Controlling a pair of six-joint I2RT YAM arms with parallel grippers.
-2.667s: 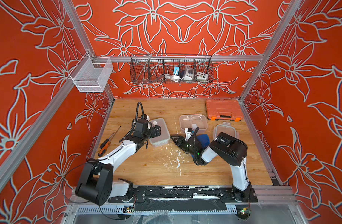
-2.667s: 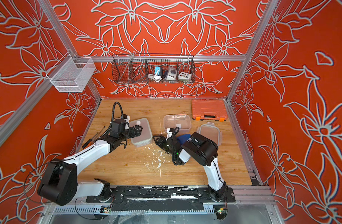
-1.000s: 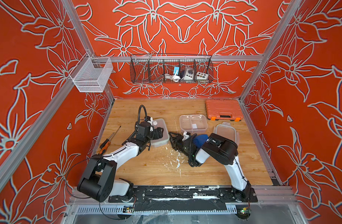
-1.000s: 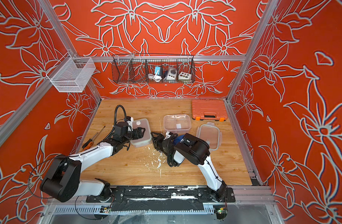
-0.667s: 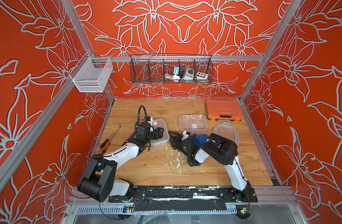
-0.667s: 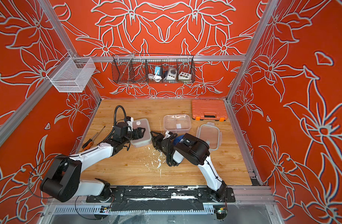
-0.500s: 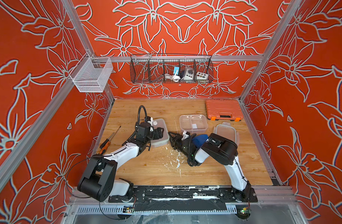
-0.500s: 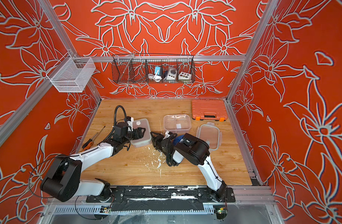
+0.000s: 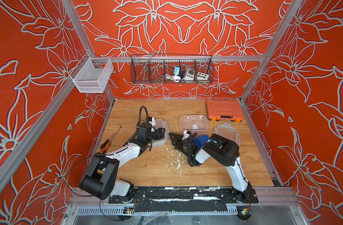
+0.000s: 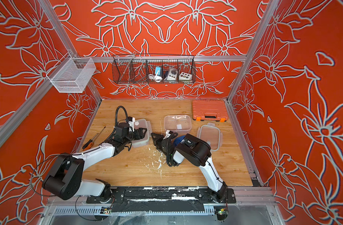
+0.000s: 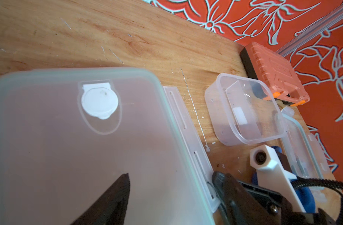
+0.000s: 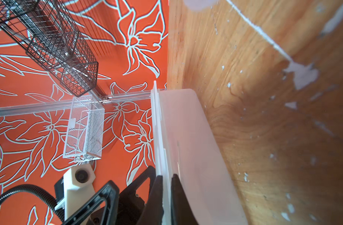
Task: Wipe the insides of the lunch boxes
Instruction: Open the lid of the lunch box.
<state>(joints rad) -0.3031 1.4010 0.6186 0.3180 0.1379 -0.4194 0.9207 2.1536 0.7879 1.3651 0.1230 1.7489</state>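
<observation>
Now the right gripper pinches a lunch box lid flap.

Bright, even light filled both top views and left only soft shadows under the arms on the desk, while in the wrist views the near lid and the lunch box looked blurred and milky.

Orange case (far corner), screwdriver.

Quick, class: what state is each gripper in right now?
Left gripper: open, over the closed lunch box lid.
Right gripper: shut on that lid's side flap.
</observation>
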